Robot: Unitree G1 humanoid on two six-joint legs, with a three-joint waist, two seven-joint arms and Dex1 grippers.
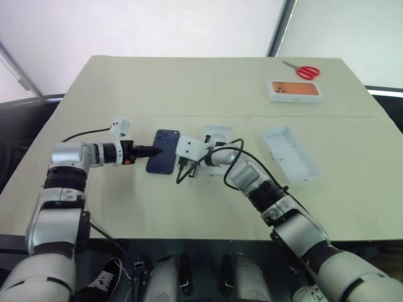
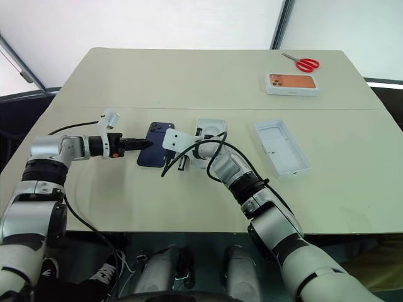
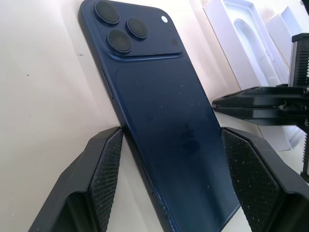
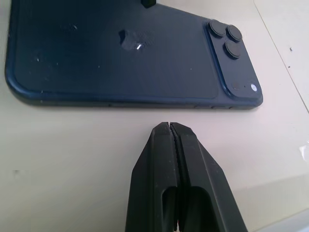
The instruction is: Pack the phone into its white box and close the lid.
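The dark navy phone (image 1: 164,151) lies back up on the table, its camera cluster at the far end. My left gripper (image 1: 153,151) reaches in from the left, open. Its two padded fingers (image 3: 110,174) stand wide apart with the phone's near part between them; whether they touch it I cannot tell. Beside the phone's right long edge my right gripper (image 4: 170,124) is shut and empty, its tip a little short of that edge. The lid (image 1: 289,154) lies open side up to the right. The white box is partly hidden.
The white box with an oval recess lies just behind my right wrist. At the far right stand a box (image 1: 295,90) printed with an orange phone and red-handled scissors (image 1: 306,71).
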